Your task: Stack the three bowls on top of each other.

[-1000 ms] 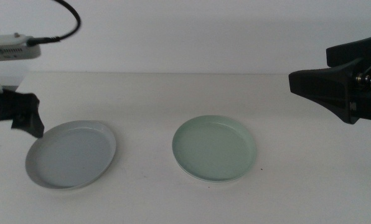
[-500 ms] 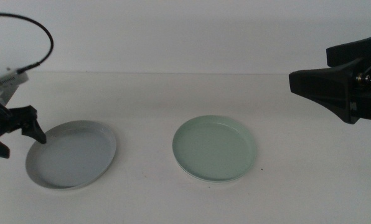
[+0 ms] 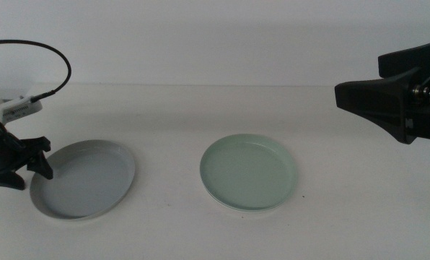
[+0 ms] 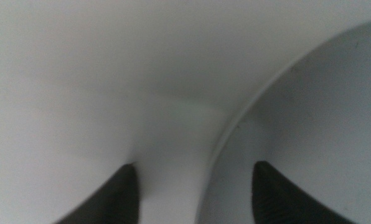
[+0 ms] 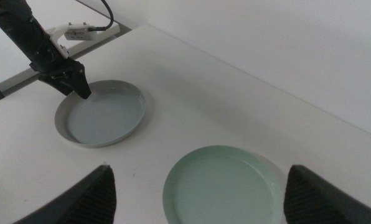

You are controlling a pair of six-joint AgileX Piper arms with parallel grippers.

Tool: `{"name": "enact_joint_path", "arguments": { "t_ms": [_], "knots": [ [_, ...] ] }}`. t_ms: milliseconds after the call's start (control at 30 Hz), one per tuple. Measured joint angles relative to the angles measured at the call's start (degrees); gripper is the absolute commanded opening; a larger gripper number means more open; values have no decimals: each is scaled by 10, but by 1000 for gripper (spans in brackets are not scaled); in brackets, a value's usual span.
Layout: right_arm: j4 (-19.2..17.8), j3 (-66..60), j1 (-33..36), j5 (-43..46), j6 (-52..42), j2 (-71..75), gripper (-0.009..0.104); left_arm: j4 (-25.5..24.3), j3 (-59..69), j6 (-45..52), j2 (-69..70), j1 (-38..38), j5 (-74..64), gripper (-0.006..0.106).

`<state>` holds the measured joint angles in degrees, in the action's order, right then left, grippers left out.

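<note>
Middle view shows only two dishes plainly: the light grey bowl (image 3: 83, 179) at the left of the bench (image 3: 172, 115) and the pale mint green bowl (image 3: 249, 172) near the centre, well apart from each other. A thin pale edge peeks out beneath the green one at its near side, which may be the white bowl, though I cannot tell for sure. The left claw (image 3: 29, 170) is partly cut off by the frame's left edge; its jaws are spread, one tip over the grey bowl's left rim and the other just outside it. Close up from its own wrist, the rim curves between the two dark tips, but whether either tip touches the plastic is too blurred to make out. The right claw (image 3: 348, 95) hangs high at the far right, jaws wide apart, holding nothing, mostly out of frame.

Compared with a second ago, the left claw has come down and nearer along the grey bowl's left rim. Both bowls lie where they were, and the right claw has not shifted.
</note>
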<state>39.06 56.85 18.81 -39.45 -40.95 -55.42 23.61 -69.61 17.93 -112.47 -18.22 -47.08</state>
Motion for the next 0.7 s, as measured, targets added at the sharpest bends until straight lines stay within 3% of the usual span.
{"name": "enact_joint_path", "arguments": {
  "t_ms": [67, 233, 533, 700],
  "knots": [
    [0, 0, 0, 0, 0, 0, 93, 0, -1, 0, -3, 0, 0, 47],
    [0, 0, 0, 0, 0, 0, 93, 6, -2, 1, -7, 0, 1, 0],
    [0, 0, 0, 0, 0, 0, 93, 4, -56, -30, -4, 10, -92, -2],
    [0, 0, 0, 0, 0, 0, 93, -13, -142, -66, 8, 96, -160, -2]
  ]
}}
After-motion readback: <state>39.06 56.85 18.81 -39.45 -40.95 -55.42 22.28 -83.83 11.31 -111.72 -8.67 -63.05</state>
